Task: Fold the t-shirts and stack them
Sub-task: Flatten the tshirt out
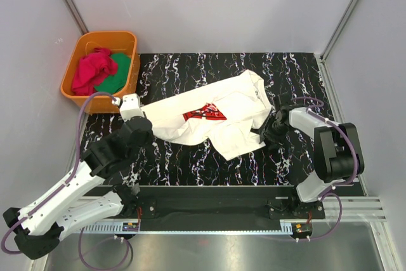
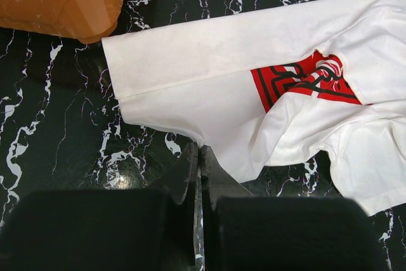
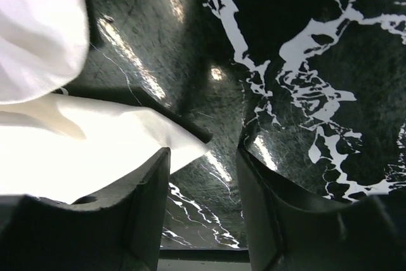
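Observation:
The cream-white t-shirt lies crumpled and partly folded on the black marbled table, its red-and-black print showing. My left gripper is above its left lower edge. In the left wrist view the shirt lies spread ahead, and the gripper is shut with its tips empty, high above the shirt's hem. My right gripper is at the shirt's right edge. In the right wrist view the gripper is open, and a shirt corner points into the gap beside the left finger. A red t-shirt lies in the tub, its script hidden.
The orange plastic tub stands at the table's back left and also holds a green cloth. Its corner shows in the left wrist view. Grey walls close in both sides. A metal rail runs along the near edge.

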`<state>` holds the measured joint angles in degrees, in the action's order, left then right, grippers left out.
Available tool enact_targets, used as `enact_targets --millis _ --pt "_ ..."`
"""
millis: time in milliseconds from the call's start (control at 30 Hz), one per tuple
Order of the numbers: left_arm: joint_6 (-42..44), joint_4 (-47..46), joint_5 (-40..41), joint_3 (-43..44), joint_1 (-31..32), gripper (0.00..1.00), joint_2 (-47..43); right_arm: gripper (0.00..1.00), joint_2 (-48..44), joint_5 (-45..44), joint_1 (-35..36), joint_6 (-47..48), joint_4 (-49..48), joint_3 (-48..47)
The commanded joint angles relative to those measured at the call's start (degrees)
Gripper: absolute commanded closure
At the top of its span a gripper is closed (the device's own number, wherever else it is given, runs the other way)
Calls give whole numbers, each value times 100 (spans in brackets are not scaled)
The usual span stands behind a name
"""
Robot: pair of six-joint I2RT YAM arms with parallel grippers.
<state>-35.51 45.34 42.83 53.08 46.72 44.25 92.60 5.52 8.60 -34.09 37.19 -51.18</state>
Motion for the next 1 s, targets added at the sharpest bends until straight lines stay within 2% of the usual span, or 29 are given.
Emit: enact_targets --millis 0,200,400,500,533,600,700,767,800,833,900,967 --pt "61 -272 -20 9 -31 100 -57 48 311 -113 28 104 -546 -15" --pt "26 -272 -20 36 -31 100 -30 54 566 72 45 157 -678 -50" --pt "-18 -193 6 27 -31 100 -83 59 338 178 72 104 -643 90" --pt "-26 -236 -3 1 -23 100 -74 78 434 169 72 139 -730 55" --pt "-26 -228 -3 18 -31 100 -48 100 496 134 72 130 -783 38" --pt "-44 -219 -11 44 -31 100 -31 100 444 38 72 78 -871 -41" --pt "26 -245 -20 237 -110 100 -30 100 -108 -304 63 -106 -924 -278" --pt "140 -411 -29 639 -206 100 22 100 -933 -533 45 -133 -1185 -558" --pt "402 -525 -64 834 -320 100 66 100 -1250 -917 37 -133 -1370 -647" --pt "561 -831 -47 1001 -365 100 127 100 -1757 -991 -42 -133 -1590 -761" --pt "1208 -1289 -12 1439 -453 100 337 100 -2078 -983 -200 -20 -2013 -1384" --pt "1746 -2175 -20 1696 -681 100 461 100 -2254 -991 -306 95 -2450 -2128"
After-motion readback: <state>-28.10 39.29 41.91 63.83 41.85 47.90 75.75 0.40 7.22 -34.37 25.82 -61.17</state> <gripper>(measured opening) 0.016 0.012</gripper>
